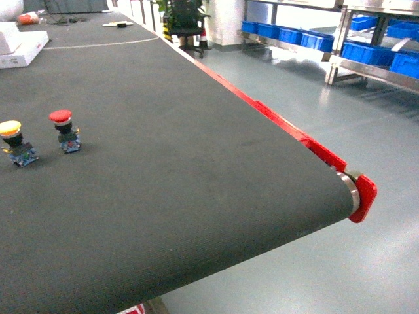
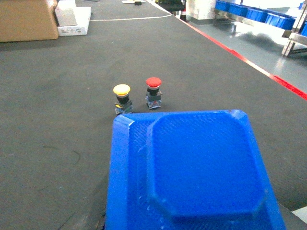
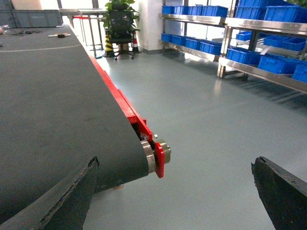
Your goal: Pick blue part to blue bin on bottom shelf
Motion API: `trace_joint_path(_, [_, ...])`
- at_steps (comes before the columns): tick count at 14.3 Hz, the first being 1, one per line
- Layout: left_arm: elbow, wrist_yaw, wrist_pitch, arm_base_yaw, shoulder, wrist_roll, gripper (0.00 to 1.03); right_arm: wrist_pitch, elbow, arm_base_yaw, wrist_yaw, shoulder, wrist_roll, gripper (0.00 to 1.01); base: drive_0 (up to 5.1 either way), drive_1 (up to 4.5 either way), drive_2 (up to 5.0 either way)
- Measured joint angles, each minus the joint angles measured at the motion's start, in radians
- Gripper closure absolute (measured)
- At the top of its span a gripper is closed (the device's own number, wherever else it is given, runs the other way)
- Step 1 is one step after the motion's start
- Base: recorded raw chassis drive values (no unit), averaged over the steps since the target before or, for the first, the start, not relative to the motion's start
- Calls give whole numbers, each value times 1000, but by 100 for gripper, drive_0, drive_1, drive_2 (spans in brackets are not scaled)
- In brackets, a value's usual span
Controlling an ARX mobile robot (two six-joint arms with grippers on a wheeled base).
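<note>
A: Head view. What lies on the dark grey ribbed conveyor belt surface (image 1: 183,183)?
B: Two push-button switches stand upright at its left, just beside each other: one with a yellow mushroom cap (image 1: 16,142) and one with a red mushroom cap (image 1: 64,130). A red side rail (image 1: 288,127) runs along the belt's right edge to the end roller. Neither tool shows here.

A: And the shelf?
B: The low stainless-steel rack level (image 1: 373,69) stands at upper right, well apart across the grey floor, carrying open blue plastic bins (image 1: 366,52).

A: Left wrist view.
B: The flat blue plastic part with bevelled corners (image 2: 196,167) fills the lower frame, close under the camera, above the belt. The two switches stand just beyond its far edge. The left tool's fingers are hidden, so whether it grips the part cannot be told; it probably does.

A: Right wrist view.
B: The right tool (image 3: 175,191) stands wide open with nothing between its two black fingers (image 3: 280,189), hanging beside the belt's end roller. Steel racks with blue bins line the far right.
</note>
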Motion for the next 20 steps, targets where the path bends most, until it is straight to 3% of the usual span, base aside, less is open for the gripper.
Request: trace_joint_path(20, [0,0,0,-1,2,0,60,0,0,0,0,0,0,3,-162,-162,-162])
